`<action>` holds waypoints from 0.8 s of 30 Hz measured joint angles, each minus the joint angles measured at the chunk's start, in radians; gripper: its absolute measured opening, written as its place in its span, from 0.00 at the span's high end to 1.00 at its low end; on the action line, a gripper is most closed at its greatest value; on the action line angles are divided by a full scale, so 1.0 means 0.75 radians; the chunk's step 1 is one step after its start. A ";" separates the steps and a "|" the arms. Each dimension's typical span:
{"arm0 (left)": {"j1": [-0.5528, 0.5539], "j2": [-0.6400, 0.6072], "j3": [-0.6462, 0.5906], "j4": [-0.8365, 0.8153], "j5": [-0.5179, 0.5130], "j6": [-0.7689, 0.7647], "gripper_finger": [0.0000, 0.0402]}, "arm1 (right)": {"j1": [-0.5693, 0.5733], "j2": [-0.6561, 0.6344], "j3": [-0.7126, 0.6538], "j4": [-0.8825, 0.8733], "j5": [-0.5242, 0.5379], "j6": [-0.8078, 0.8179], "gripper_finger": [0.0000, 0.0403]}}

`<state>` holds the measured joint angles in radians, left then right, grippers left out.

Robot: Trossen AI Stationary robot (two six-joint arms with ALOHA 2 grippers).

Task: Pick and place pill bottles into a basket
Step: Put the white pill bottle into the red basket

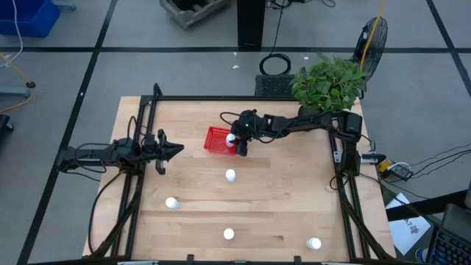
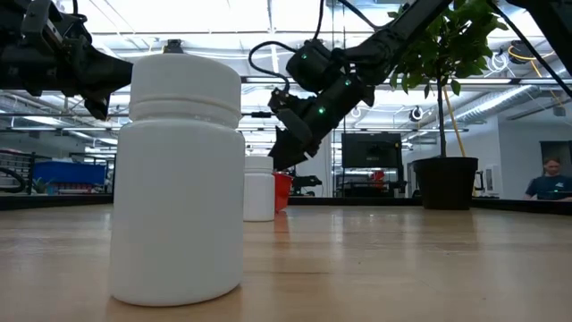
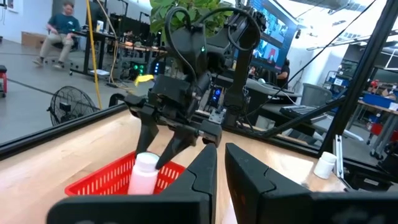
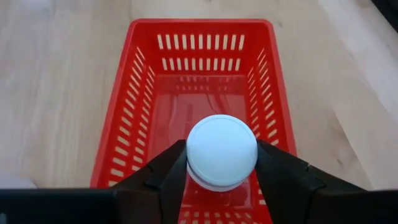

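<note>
Four pill bottles stand loose on the wooden bench [image 1: 294, 199]: one near the middle [image 1: 230, 175], one toward the left [image 1: 171, 202], one at the front centre [image 1: 229, 235] and one at the front right [image 1: 314, 243]. A fifth bottle [image 4: 222, 151] sits between the right gripper's [image 4: 222, 168] jaws, cap up, one finger against each side of it, partly spread to the bottle's width, directly over the red basket [image 1: 218, 140]. The basket sits just left of bench centre, toward the back, and holds no other bottle. The left gripper [image 1: 171, 151] hangs over the bench's left side, well apart from the basket, jaws closed on nothing. A potted plant [image 1: 330, 85] stands at the back right corner.
</note>
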<state>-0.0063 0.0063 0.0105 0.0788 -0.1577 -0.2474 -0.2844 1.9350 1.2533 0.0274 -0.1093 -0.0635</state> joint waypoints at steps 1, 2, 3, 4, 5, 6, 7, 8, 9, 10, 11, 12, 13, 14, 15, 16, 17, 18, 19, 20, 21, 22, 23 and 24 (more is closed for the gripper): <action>0.000 0.000 0.000 0.000 0.000 0.000 0.91 | 0.000 0.000 0.000 -0.004 -0.001 -0.001 0.57; 0.000 0.000 0.000 0.001 0.001 0.001 0.91 | 0.000 0.000 0.000 -0.004 -0.001 -0.001 0.56; 0.000 0.000 0.000 0.000 0.001 0.001 0.91 | 0.000 0.000 0.000 -0.003 -0.001 -0.001 0.56; 0.000 0.000 0.000 0.000 0.000 0.001 0.91 | 0.000 0.000 0.000 -0.003 -0.001 -0.001 0.56; 0.000 0.000 0.000 0.000 0.000 0.000 0.91 | 0.000 0.000 0.000 -0.004 -0.001 -0.001 0.56; 0.000 0.000 0.000 0.000 0.000 0.001 0.91 | 0.001 0.000 0.000 -0.003 -0.001 -0.001 0.56; 0.000 0.000 0.000 0.000 0.000 0.001 0.91 | 0.001 0.000 0.000 -0.003 -0.001 -0.002 0.56; 0.000 0.000 0.000 0.000 0.000 0.000 0.91 | 0.002 0.000 0.000 -0.004 -0.001 -0.002 0.55; 0.000 0.000 0.000 0.000 0.000 0.000 0.91 | 0.004 0.000 0.000 -0.004 -0.001 -0.002 0.55; 0.000 0.000 0.000 0.000 0.000 0.000 0.91 | 0.006 0.000 0.000 -0.005 -0.001 -0.002 0.55; 0.000 0.000 0.000 0.000 0.001 0.000 0.91 | 0.009 0.000 -0.002 -0.008 -0.001 -0.003 0.54; 0.000 0.000 0.000 0.000 0.001 0.001 0.91 | 0.013 0.000 -0.002 -0.009 0.000 -0.005 0.54; 0.000 0.000 0.000 0.000 0.000 0.000 0.91 | 0.016 0.000 -0.002 -0.008 0.000 -0.009 0.53; 0.000 0.000 0.000 0.000 0.000 0.000 0.91 | 0.021 0.000 -0.002 -0.006 0.001 -0.015 0.52; 0.000 0.000 0.000 0.000 0.000 0.001 0.91 | 0.024 0.000 -0.002 -0.004 0.005 -0.022 0.51; 0.000 0.000 0.000 0.000 0.000 0.000 0.91 | 0.027 0.000 -0.002 -0.002 0.013 -0.031 0.50; 0.000 0.001 0.000 0.000 0.001 0.001 0.91 | 0.032 0.000 -0.002 0.001 0.034 -0.039 0.49; 0.000 0.000 0.000 0.000 0.000 0.000 0.91 | 0.035 0.000 -0.002 0.007 0.058 -0.051 0.47; 0.000 0.000 0.000 0.000 0.000 0.000 0.91 | 0.040 0.000 -0.002 0.013 0.078 -0.065 0.46; 0.000 0.000 0.000 0.000 0.000 0.000 0.91 | 0.042 0.000 -0.002 0.017 0.092 -0.077 0.44; 0.000 0.000 0.000 0.000 0.000 0.001 0.91 | 0.044 -0.006 -0.002 0.017 0.109 -0.080 0.43; 0.000 0.000 0.000 0.000 0.000 0.001 0.91 | 0.045 -0.012 -0.002 0.013 0.114 -0.082 0.41; 0.000 0.000 0.000 0.000 0.000 0.001 0.91 | 0.048 -0.015 -0.002 0.018 0.112 -0.082 0.40; 0.000 0.000 0.000 0.000 0.000 0.001 0.91 | 0.050 -0.024 -0.002 0.025 0.111 -0.082 0.38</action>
<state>-0.0063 0.0063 0.0105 0.0790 -0.1576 -0.2470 -0.2467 1.9173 1.2518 0.0459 -0.0260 -0.1252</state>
